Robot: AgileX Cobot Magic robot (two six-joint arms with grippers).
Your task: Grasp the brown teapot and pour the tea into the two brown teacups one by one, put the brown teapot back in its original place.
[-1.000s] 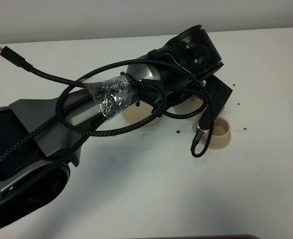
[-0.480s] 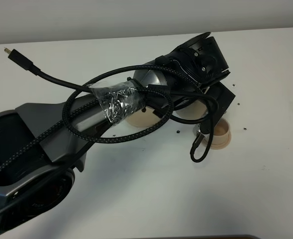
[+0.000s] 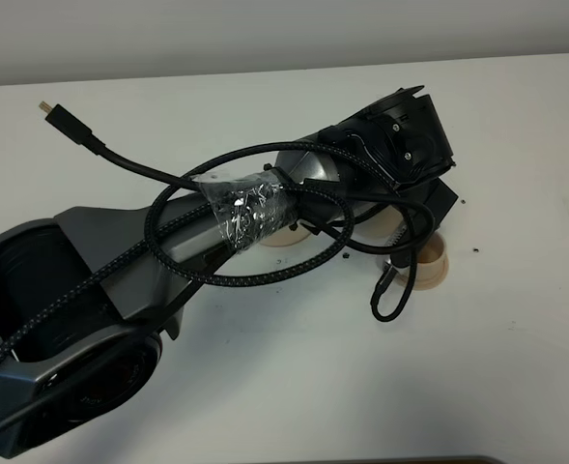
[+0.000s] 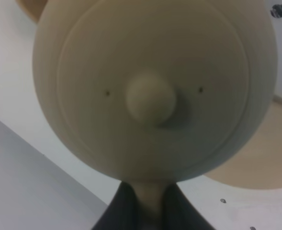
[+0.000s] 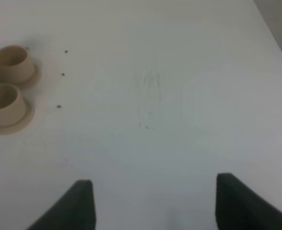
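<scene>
the left hand (image 4: 148, 211) is closed on the loop handle of the brown teapot (image 4: 150, 62). its dark fingers (image 4: 114, 213) pinch the handle from both sides, and the pot hangs in front of the wrist camera, lid up. it appears to be off the counter (image 4: 26, 158), with a tan saucer (image 4: 260, 158) showing past its side.

the step in hand looks like bringing the spout over the teacups. to do it well, the grip on the handle should stay firm and the pot level until the spout is above one cup. the tilt should be slow, since the lid knob (image 4: 150, 98) has nothing holding it down.

the high view shows that the left arm (image 3: 207, 222) and its cable (image 3: 265, 261) hide the pot. only one teacup (image 3: 427, 259) and a saucer edge (image 3: 279, 238) peek out there. the left wrist view alone shows the grip. the right wrist view alone shows both teacups, the near cup (image 5: 4, 103) and the far cup (image 5: 15, 60), side by side on their saucers. it also shows the right hand (image 5: 155, 203) spread wide and holding nothing, well apart from them.
</scene>
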